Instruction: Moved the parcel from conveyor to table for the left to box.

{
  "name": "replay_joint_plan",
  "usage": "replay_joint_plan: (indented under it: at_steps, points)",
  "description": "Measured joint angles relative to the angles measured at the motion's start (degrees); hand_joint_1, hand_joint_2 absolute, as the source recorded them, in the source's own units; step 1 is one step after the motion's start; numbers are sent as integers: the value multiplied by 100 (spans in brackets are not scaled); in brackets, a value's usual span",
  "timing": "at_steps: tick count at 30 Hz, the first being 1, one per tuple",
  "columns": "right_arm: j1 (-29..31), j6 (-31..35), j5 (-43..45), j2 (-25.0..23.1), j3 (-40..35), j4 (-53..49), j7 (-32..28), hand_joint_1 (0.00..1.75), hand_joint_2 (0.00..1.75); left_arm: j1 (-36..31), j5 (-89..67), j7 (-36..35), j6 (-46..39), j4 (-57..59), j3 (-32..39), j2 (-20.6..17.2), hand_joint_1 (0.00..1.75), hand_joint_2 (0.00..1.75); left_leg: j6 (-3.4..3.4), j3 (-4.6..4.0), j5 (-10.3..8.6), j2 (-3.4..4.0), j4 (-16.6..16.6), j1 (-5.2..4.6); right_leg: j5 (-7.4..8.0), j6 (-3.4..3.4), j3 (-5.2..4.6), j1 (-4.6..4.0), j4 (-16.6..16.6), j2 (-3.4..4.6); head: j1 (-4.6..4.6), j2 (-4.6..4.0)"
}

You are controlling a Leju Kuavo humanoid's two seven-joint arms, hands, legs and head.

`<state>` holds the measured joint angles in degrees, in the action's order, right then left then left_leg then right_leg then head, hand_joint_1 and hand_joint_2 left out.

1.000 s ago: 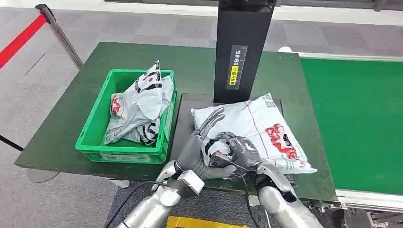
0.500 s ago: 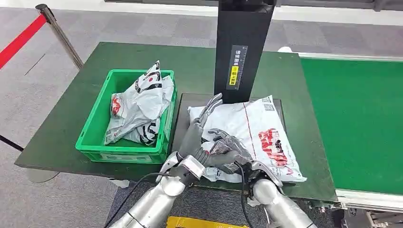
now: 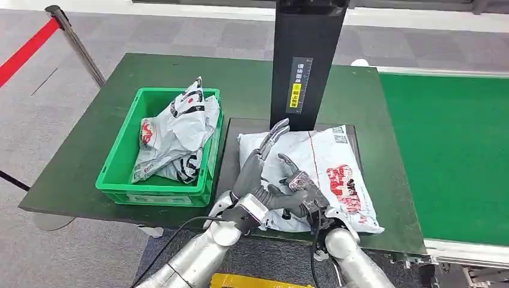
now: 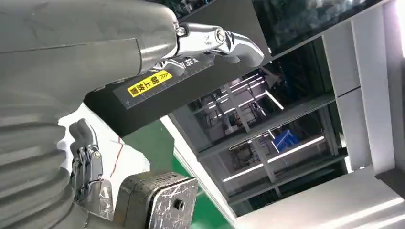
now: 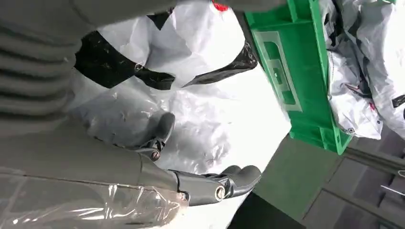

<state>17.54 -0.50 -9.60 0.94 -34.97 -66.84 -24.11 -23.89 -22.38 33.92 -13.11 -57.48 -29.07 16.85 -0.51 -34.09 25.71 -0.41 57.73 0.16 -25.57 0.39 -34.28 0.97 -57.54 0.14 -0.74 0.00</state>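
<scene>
The white-grey parcel (image 3: pixel 339 165) with red print lies flat on the dark plate (image 3: pixel 231 150) of the table, just in front of the black scanner column (image 3: pixel 303 66). My right hand (image 3: pixel 297 187) hovers at the parcel's near left corner with its fingers spread and nothing gripped; in the right wrist view my right hand (image 5: pixel 119 162) stretches over the crinkled parcel (image 5: pixel 205 119). My left hand (image 3: pixel 257 169) sits at the parcel's left edge, fingers straight and apart, pointing at the column. In the left wrist view my left hand (image 4: pixel 95 52) is open beside the parcel (image 4: pixel 119 157).
A green box (image 3: pixel 120 162) holding several bagged parcels stands on the green table (image 3: pixel 84 126) left of the plate. The green conveyor (image 3: pixel 456 150) runs along the right. A barrier post (image 3: pixel 69 33) with a red belt stands at the far left.
The parcel has stayed in about the same place on the plate. My right hand has uncurled from it and spread its fingers. My left hand has reached further forward along the parcel's left edge.
</scene>
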Motion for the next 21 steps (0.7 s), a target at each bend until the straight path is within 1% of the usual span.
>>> replay_joint_plan:
  at_steps: [7, 10, 13, 16, 21]
  points:
    - [-94, 103, 57, 7, 88, -131, -9, 0, 0, -6, 0, -37, -18, 48, -9, -4, 0, 175, 0, 0, 0, -1, 0, 0, 0, 0, 0, 0, 0, 0, 0, 0]
    - [-322, 242, 118, 28, 279, -427, -36, 0, 0, -11, 22, -83, -143, 67, -2, -44, 0, 175, 0, -2, 0, -5, 0, -1, -1, 0, 0, 1, 0, -4, -4, 0]
    - [-499, 304, 31, 59, 443, -865, -164, 0, 0, 40, 63, -129, -306, 245, 158, -201, 0, 175, -8, 7, 9, 32, 0, -1, 1, -3, -12, -2, 1, 33, 7, 0]
    - [-660, 323, 7, 107, 568, -1087, -162, 0, 0, 47, 68, -120, -310, 317, 199, -269, 0, 175, -5, -2, 2, 3, 0, 2, -1, -2, -9, -3, 0, 4, -2, 0]
    - [-740, 345, 0, 133, 621, -1265, -162, 0, 0, 50, 68, -120, -313, 398, 243, -319, 0, 175, -6, -1, 2, 10, 0, 2, 0, -2, -9, -2, 0, 12, 0, 0]
